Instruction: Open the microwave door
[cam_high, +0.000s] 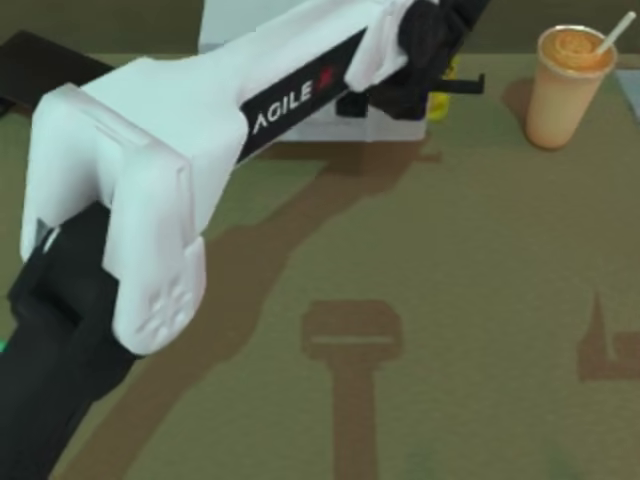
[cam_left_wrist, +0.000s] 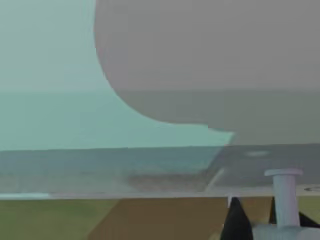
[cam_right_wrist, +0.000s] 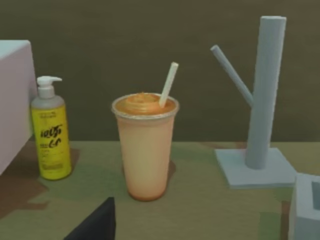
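Top view: the left arm (cam_high: 200, 130) is reaching diagonally to the upper centre, covering most of the microwave (cam_high: 240, 25).
Left gripper (cam_high: 440, 60): lying against the microwave front; finger spread cannot be told.
Microwave door: hidden.
Right side: an orange drink cup (cam_high: 565, 85) is standing at upper right.

White left arm (cam_high: 150, 170), black joints, "AGILE" lettering.

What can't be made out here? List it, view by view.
- Microwave door: in the top view the left arm covers most of the microwave, so open or closed is unclear.
- Left gripper: a dark mass against the microwave; no contact visible.
- Right gripper: only a dark corner, cut off by the right wrist view's edge.
- Yellow bottle: label too small to read.
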